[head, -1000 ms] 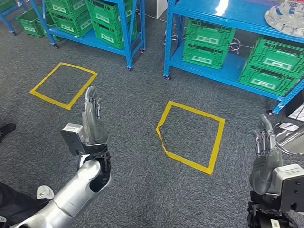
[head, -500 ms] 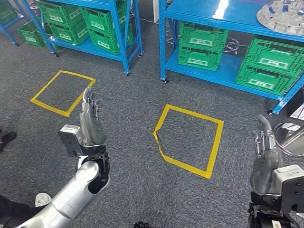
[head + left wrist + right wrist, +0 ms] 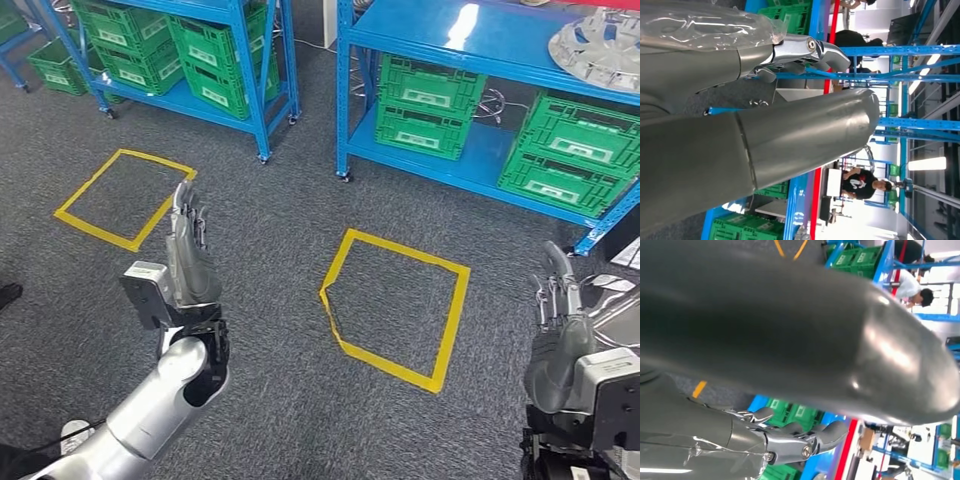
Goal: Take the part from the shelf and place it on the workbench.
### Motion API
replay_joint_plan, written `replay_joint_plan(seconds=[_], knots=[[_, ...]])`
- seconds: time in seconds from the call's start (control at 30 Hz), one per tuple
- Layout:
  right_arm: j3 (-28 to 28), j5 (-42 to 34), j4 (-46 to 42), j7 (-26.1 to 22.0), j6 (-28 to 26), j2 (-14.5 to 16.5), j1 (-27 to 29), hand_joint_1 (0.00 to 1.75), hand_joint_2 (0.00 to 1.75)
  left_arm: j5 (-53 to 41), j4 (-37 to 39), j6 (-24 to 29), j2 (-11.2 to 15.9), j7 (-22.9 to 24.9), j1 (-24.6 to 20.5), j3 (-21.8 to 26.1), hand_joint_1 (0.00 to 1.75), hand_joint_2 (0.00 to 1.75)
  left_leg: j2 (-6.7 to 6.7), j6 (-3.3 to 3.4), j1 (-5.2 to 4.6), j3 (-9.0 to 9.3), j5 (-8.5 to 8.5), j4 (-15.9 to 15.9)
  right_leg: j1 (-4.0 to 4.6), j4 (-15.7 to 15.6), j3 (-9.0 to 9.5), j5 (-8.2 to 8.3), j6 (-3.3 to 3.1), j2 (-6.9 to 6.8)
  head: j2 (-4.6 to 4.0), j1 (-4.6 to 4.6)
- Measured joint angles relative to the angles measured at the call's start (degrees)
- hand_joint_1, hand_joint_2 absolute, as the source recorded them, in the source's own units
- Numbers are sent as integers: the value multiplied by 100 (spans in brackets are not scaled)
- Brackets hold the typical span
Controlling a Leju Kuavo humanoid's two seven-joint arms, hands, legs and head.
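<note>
Grey carpet floor [image 3: 272, 260], blue shelf [image 3: 483, 40] upper right carrying the silver part [image 3: 600, 50]. Left hand [image 3: 190, 262] and right hand [image 3: 557, 330] raised, spread, empty. Best approached squarely via the taped square [image 3: 396, 305] before reaching.

1. Two blue shelf units: one [image 3: 256, 60] at 11 o'clock, one [image 3: 468, 40] at 1 o'clock
2. Two yellow tape squares on the grey carpet: one [image 3: 121, 198] at 10 o'clock, one [image 3: 395, 305] near the centre
3. Green crates: two stacked [image 3: 423, 105] and two stacked [image 3: 573, 150] on the lower shelf at 1 to 2 o'clock; several more [image 3: 219, 50] at 11 o'clock, count unclear
4. One silvery wheel-like part [image 3: 600, 45] on the upper shelf at 2 o'clock
5. Two robot hands raised: left hand [image 3: 190, 260] at 8 o'clock, right hand [image 3: 560, 335] at 4 o'clock
</note>
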Motion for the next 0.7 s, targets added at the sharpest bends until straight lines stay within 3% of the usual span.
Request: replay_joint_plan(seconds=[0.03, 0.07, 0.13, 0.17, 0.2, 0.27, 0.3, 0.4, 0.47, 0.57, 0.7], knots=[[1, 0, 0, 2, 2, 0, 0, 0, 0, 4, 0, 11, 0, -1, 4, 0, 0, 0, -2, -24, 20, 54, -49, 9, -34, 7, -103, 48, 46, -3, 0, 1], [-1, 0, 0, 5, 4, 0, -1, 0, 0, 7, 0, 22, 0, -1, 7, 0, 0, 0, -5, -56, 48, 114, -103, 28, -72, -205, -106, 247, 94, -8, 0, 3], [-1, -1, 4, 9, 8, 0, -3, 0, 0, 11, 0, 33, 1, -1, 9, -1, 0, 0, -13, -142, 107, 226, -225, 92, -140, -939, 33, 827, 201, -11, 0, 19], [3, -4, 8, 13, 10, 0, -5, 0, 0, 14, 0, 36, 1, -1, 9, -1, 0, 0, -18, -186, 123, 240, -272, 138, -146, -1241, 87, 995, 206, -14, 0, 36], [6, -8, 10, 18, 14, 0, -2, 0, 0, 16, 0, 38, 2, -2, 8, -1, 0, 0, -21, -227, 128, 226, -308, 180, -143, -1389, 116, 1088, 171, -13, 0, 37], [7, -15, 11, 26, 18, -1, 0, 0, 0, 20, -2, 40, 4, -5, 11, -1, 0, 0, -21, -283, 129, 170, -348, 233, -100, -1398, 98, 1084, 47, -15, 0, 21], [3, -15, 10, 26, 15, -1, -3, 0, 0, 21, -3, 42, 5, -8, 12, -1, 0, 0, -17, -271, 134, 149, -352, 237, -99, -1370, 91, 1128, 18, -8, 0, 0], [2, -15, 10, 19, 2, -1, -32, 0, 0, 35, -4, 46, 15, -13, 7, 0, 0, 0, -14, -150, 134, 126, -312, 213, -115, -1364, 55, 1159, 25, 22, 0, -36], [7, -15, 10, 16, -3, -1, -35, 0, 0, 44, -4, 52, 21, -17, 4, 1, 0, 0, -15, -107, 130, 136, -288, 195, -119, -1372, 48, 1153, 23, 36, 0, -69], [7, -16, 11, 12, -13, -1, -38, 0, 0, 55, -4, 76, 24, -26, 2, 1, 0, 0, -15, -86, 130, 154, -273, 187, -110, -1376, 44, 1137, -7, 52, 0, -117], [4, -15, 11, 10, -18, -2, -40, 0, 0, 57, -4, 81, 24, -29, 1, 1, 0, 0, -12, -77, 143, 176, -291, 120, -72, -1375, 50, 1119, -93, 55, 0, -188]])
